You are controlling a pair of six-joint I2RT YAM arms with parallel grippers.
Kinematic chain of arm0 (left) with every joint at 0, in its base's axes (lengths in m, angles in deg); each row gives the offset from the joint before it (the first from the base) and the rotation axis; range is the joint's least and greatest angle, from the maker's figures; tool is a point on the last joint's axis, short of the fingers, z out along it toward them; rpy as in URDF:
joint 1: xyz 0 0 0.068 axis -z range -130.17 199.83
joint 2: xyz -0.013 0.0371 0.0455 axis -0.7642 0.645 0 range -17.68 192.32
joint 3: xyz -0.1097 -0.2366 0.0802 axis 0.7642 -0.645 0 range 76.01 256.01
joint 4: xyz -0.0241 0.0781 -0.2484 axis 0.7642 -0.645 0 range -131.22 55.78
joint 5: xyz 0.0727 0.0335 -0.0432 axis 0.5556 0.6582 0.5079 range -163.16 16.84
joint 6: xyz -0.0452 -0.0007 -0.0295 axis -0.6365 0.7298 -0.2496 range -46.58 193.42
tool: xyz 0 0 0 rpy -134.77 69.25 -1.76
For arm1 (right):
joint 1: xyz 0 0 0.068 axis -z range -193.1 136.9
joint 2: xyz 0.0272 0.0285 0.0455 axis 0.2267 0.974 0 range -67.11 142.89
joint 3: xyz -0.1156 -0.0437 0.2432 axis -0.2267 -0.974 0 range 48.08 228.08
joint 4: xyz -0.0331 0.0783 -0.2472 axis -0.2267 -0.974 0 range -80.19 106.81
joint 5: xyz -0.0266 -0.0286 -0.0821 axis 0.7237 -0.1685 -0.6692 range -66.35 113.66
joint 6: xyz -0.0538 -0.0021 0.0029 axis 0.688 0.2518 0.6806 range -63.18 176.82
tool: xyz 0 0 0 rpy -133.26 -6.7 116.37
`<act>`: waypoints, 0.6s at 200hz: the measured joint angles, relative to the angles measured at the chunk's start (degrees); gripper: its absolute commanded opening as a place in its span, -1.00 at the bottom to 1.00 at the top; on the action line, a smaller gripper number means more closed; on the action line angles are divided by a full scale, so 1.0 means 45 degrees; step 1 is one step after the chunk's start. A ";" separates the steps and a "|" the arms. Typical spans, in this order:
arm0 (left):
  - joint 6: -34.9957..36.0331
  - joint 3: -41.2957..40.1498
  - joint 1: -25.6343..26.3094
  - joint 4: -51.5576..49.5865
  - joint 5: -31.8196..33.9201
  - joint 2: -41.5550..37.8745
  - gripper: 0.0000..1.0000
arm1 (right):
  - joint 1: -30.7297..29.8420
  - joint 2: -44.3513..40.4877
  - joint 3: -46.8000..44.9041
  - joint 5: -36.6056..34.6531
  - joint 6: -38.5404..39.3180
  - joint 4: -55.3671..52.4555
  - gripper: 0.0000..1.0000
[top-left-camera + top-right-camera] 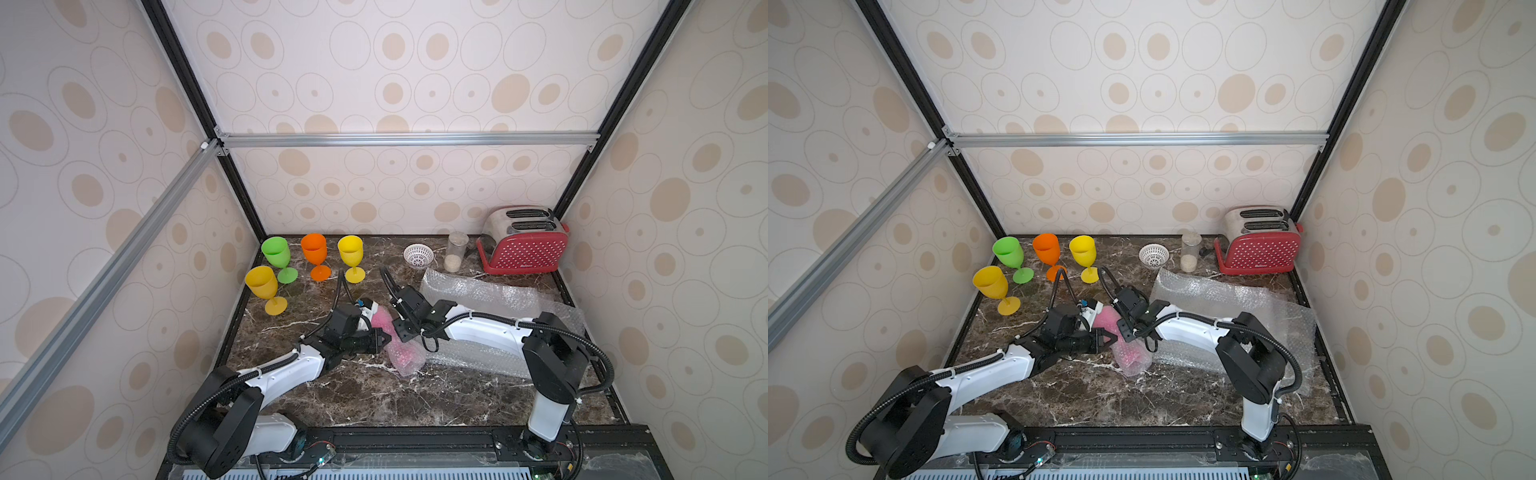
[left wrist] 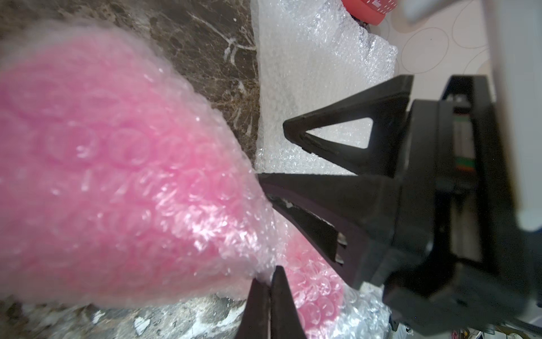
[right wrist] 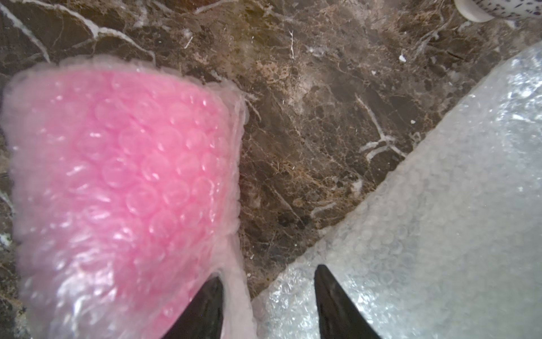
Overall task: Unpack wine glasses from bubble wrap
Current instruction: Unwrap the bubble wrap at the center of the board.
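Note:
A pink wine glass (image 1: 383,322) lies on its side mid-table, still inside a tube of bubble wrap (image 1: 406,356), close up in both wrist views (image 2: 117,164) (image 3: 123,176). My left gripper (image 2: 268,274) is shut, pinching a fold of that wrap near the glass's narrow part; in both top views it sits at the tube's left side (image 1: 386,336) (image 1: 1109,337). My right gripper (image 3: 268,284) is open at the tube's right edge (image 1: 402,328): one fingertip (image 3: 209,296) presses into the pink wrap, the other hangs over a flat sheet. Green (image 1: 276,251), orange (image 1: 314,248) and two yellow (image 1: 350,248) (image 1: 262,282) glasses stand unwrapped at back left.
Flat crinkled bubble wrap sheets (image 1: 478,293) lie under and behind my right arm. A red toaster (image 1: 523,247), a clear jar (image 1: 456,251) and a white perforated bowl (image 1: 418,254) stand along the back. The dark marble table (image 1: 374,399) is walled on three sides.

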 measured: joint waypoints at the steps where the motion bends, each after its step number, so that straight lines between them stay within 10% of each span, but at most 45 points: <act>1: 0.0000 0.0000 0.0000 0.0000 0.0000 0.0000 -1.00 | 0.0000 0.0005 0.0005 -0.0005 0.0000 0.0000 0.01; 120: -0.0005 -0.0452 0.0000 0.0393 0.0015 -0.0019 -1.00 | 0.0379 0.0797 0.0457 0.0398 -0.0175 0.0049 -0.06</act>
